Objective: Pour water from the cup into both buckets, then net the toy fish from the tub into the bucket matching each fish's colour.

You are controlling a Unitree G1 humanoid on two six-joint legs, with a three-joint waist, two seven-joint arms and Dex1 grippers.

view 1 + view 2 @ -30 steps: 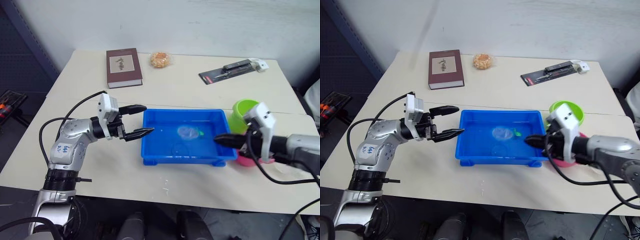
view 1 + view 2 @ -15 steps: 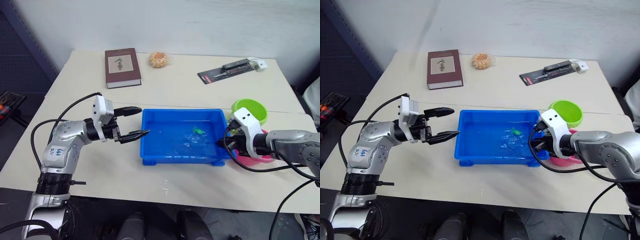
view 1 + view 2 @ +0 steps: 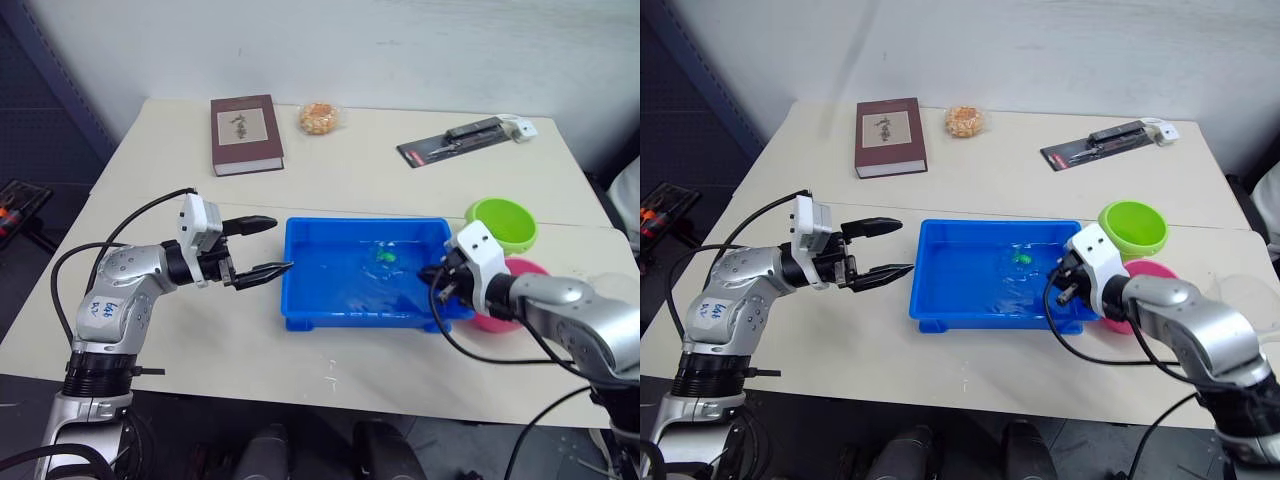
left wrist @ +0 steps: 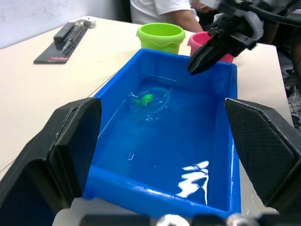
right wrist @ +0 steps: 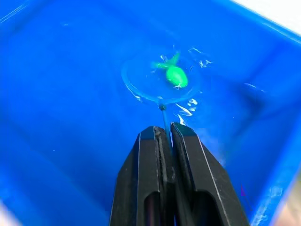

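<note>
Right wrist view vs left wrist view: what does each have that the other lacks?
Right wrist alone: the right pincer seen from behind, shut on the net handle, looking down onto the hoop.

Left wrist alone: the left pincer open, the green bucket, the pink bucket, the black package, a person's sleeve.

Both: the blue tub with water, and the green fish inside the hoop.

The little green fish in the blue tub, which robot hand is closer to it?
The right. The right gripper reaches over the tub's right wall, holding the net around the green fish. The left gripper hangs open outside the tub's left wall.
</note>
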